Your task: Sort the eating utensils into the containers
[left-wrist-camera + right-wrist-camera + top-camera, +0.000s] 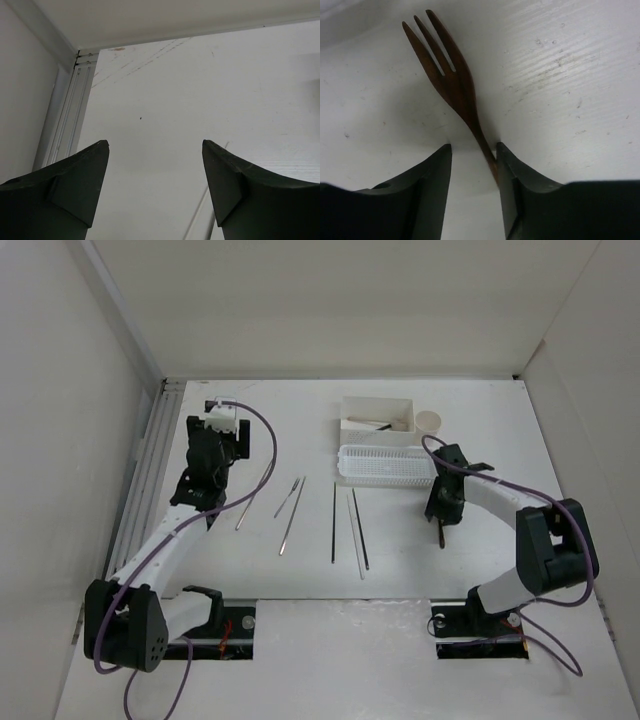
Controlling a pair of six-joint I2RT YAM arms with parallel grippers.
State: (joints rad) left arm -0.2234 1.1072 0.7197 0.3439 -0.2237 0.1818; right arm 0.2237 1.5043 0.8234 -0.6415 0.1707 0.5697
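The right tool (473, 150) sat just near of the tray's (385, 465) right end, its fingers (432, 185) only narrowly parted around the dark fork (455, 85). The fork's handle lay against one finger with a clear gap to the other, so I could not tell whether it was truly clamped. The tines pointed away from the wrist, low over the tabletop (400, 575). From above, the fork (441, 537) showed as a short dark stub at the near side of that tool (440, 522), well right of the loose pieces. The left tool (155, 145) was spread wide and held nothing, over bare tabletop and facing the far-left corner. Between the arms lay the chopsticks: a dark one (333, 522) alone and, just right of it, a pale and a dark one side by side (356, 530). Left of these, three slim silvery pieces (293, 515) lay slantwise, too thin to tell spoon from chopstick. The box (378, 400) stood just far of the tray with a few utensils inside, one of them dark. The cup (430, 421) stood just beside the box, on its right.
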